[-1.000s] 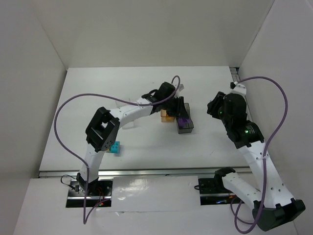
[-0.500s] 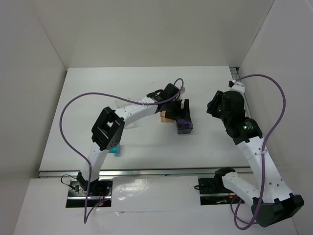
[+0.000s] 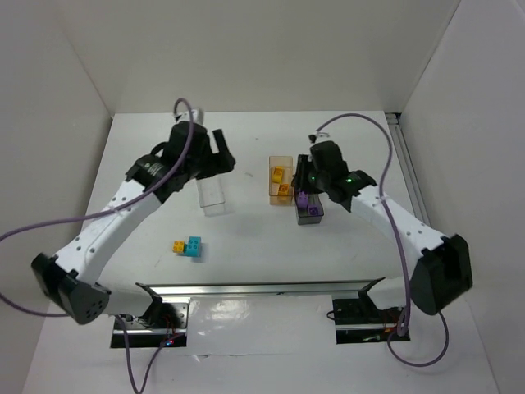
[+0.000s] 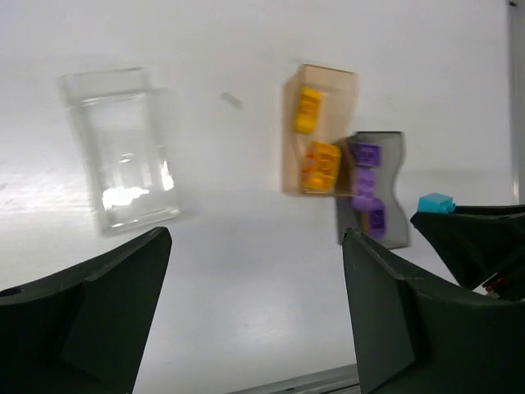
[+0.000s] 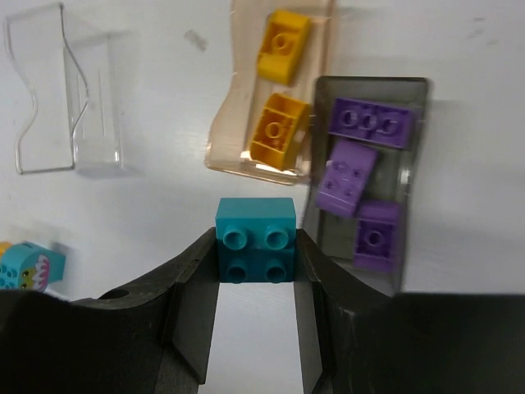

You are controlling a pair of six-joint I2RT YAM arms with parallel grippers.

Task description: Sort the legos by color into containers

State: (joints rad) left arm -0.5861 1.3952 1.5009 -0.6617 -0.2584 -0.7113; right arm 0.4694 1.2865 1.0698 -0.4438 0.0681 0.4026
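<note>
Two-finger right gripper (image 5: 256,256) pinches teal brick (image 5: 256,223); left gripper (image 4: 254,246) spread wide.

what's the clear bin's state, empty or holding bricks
Empty: the clear bin shows only white table through its floor in both wrist views, nothing inside.

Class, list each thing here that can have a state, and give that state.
clear bin, empty
orange bin, holds two yellow bricks
grey bin, holds three purple bricks
teal brick, clamped by right gripper
left gripper, jaws open, empty
yellow-and-teal clump, loose, unsorted
</note>
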